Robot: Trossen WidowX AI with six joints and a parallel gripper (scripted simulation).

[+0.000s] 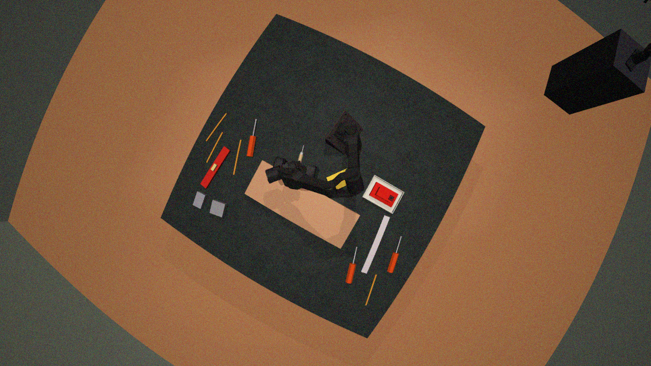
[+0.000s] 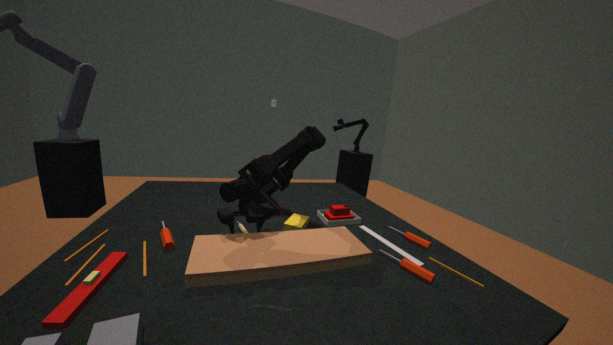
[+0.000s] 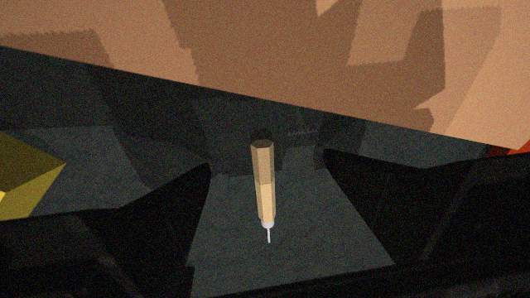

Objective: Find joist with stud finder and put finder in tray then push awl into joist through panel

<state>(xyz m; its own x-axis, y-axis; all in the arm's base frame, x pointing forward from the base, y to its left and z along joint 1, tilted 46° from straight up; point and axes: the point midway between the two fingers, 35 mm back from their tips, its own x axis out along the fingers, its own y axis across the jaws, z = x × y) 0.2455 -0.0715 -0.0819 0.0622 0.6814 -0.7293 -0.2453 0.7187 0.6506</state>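
The awl (image 1: 300,156) (image 2: 243,227) (image 3: 266,199) lies on the dark table beside the panel's back edge, its pale handle toward the panel and its thin metal tip pointing away. My gripper (image 2: 245,230) (image 3: 267,161) is open, low over the awl, with one finger on each side of the handle and touching neither side in the wrist view. The red stud finder (image 1: 383,194) (image 2: 339,210) rests in the white tray (image 1: 388,184) (image 2: 344,222). The tan floor panel (image 1: 318,213) (image 2: 300,248) (image 3: 265,50) carries the arm's shadow; no hole shows on its visible part.
A yellow block (image 1: 335,174) (image 2: 296,221) (image 3: 39,186) lies beside the gripper. An orange screwdriver (image 1: 251,146) (image 2: 167,238) lies past the panel's far end. A white strip (image 1: 375,244) and two more screwdrivers lie near the tray; a red bar (image 1: 220,156) (image 2: 73,303) lies opposite.
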